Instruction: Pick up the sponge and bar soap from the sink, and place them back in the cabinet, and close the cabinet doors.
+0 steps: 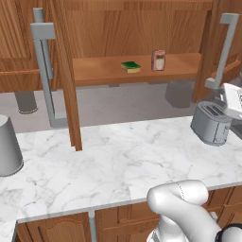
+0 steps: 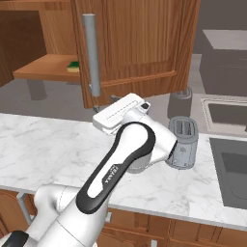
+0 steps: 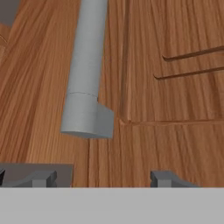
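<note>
Kitchen: marble counter (image 1: 94, 165) w/ toaster (image 1: 211, 123), sink (image 2: 231, 164) (wood cabinets)

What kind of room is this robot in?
It looks like a kitchen. There's a toaster on a marble counter, a sink set into it, and a wooden cabinet on the wall with a sponge on its shelf.

On the cabinet (image 1: 94, 73) shelf, the sponge (image 1: 131, 66) lies left of the bar soap (image 1: 158, 60).
</note>
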Available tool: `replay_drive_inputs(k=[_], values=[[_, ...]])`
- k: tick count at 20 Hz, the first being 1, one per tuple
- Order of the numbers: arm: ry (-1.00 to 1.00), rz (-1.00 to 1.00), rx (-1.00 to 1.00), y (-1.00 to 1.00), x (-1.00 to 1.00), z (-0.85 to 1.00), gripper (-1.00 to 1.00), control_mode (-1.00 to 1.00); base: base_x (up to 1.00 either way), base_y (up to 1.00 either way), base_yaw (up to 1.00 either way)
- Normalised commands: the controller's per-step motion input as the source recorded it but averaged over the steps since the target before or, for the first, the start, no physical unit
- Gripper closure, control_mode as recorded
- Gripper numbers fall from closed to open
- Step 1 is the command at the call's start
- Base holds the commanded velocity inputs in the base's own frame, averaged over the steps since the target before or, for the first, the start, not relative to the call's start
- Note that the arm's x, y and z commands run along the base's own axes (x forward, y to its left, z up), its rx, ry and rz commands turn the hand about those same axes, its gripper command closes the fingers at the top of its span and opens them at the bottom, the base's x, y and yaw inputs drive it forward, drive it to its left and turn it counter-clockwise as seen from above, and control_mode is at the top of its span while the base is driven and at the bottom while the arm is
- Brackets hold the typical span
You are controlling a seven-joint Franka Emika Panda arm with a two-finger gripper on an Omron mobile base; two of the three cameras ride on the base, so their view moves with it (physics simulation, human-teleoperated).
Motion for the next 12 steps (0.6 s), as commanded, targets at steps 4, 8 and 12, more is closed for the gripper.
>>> replay_drive_inputs(k=[4,8,12], values=[[0.0,-0.03,0.0,0.2,0.41,0.06,-1.0,-1.0,0.0,0.0,0.0],[0.0,-0.07,0.0,0.23,0.31,0.02,-1.0,-1.0,0.0,0.0,0.0],[0.0,-0.13,0.0,0.28,0.29,0.03,-1.0,-1.0,0.0,0.0,0.0]])
